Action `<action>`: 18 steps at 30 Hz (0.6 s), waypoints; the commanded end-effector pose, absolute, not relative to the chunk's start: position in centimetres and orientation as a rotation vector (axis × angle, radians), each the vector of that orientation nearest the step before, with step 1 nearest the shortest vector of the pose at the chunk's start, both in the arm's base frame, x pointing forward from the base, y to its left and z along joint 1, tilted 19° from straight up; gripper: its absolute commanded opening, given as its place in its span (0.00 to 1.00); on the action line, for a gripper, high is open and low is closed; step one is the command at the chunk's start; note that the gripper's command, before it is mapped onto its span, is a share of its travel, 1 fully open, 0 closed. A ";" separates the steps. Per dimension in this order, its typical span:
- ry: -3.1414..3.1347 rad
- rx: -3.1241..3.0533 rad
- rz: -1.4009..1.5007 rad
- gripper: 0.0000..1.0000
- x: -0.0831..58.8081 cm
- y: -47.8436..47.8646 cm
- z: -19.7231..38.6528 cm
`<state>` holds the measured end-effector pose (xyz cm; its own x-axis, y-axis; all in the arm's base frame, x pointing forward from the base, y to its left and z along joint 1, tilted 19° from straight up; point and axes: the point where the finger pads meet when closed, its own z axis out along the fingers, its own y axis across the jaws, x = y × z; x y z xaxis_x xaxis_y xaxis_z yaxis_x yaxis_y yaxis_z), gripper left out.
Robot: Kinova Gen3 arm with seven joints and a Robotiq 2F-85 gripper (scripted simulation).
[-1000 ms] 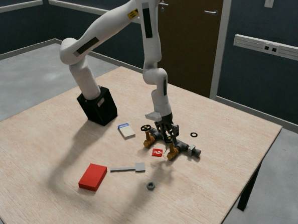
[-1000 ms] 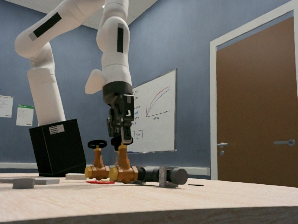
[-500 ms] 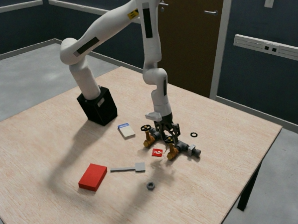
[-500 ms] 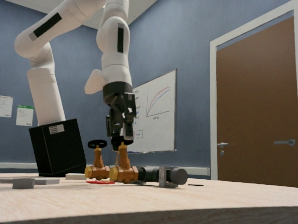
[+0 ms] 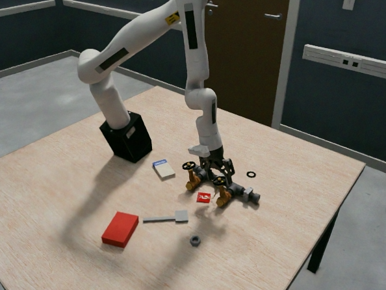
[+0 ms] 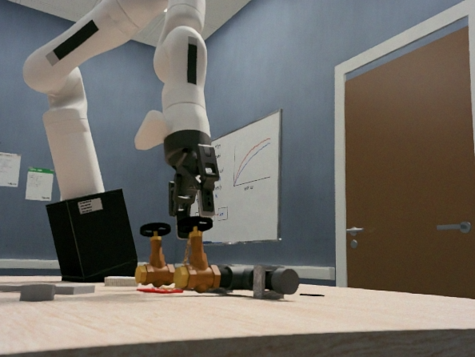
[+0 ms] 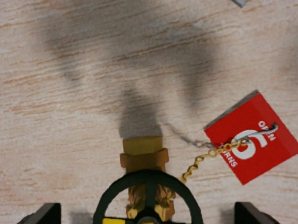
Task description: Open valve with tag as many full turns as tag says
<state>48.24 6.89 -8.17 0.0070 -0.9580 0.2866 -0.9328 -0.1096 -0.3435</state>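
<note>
Two brass valves with black handwheels sit on a grey pipe [image 5: 242, 192] on the wooden table. The right valve [image 5: 222, 193] has a red tag [image 5: 203, 197] chained to it; in the wrist view the tag [image 7: 250, 137] shows a white digit that reads 6 or 9, I cannot tell which. The left valve [image 5: 192, 177] has no tag. My gripper [image 5: 218, 177] stands open directly over the tagged valve's handwheel [image 7: 147, 197], its fingers wide on either side and clear of the rim. In the exterior view the gripper [image 6: 193, 208] hangs just above that wheel [image 6: 194, 224].
A white and blue card box [image 5: 164, 168], a red block [image 5: 120, 229], a grey flat tool [image 5: 167, 217], a grey nut [image 5: 195, 238] and a black ring [image 5: 249, 176] lie around the valves. The arm's black base [image 5: 127, 136] stands to the left.
</note>
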 end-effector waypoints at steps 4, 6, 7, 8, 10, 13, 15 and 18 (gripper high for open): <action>2.058 -2.187 -0.704 1.00 48.3 6.9 -8.1; 2.058 -2.187 -0.704 1.00 48.3 6.9 -8.1; 2.059 -2.186 -0.704 1.00 48.3 6.9 -8.1; 2.061 -2.184 -0.704 1.00 48.3 6.9 -8.1; 2.069 -2.173 -0.703 1.00 48.3 6.9 -8.1; 2.093 -2.142 -0.701 1.00 48.3 6.9 -8.1; 2.120 -2.107 -0.698 1.00 48.3 6.9 -8.1; 2.177 -2.028 -0.691 1.00 48.3 6.9 -8.1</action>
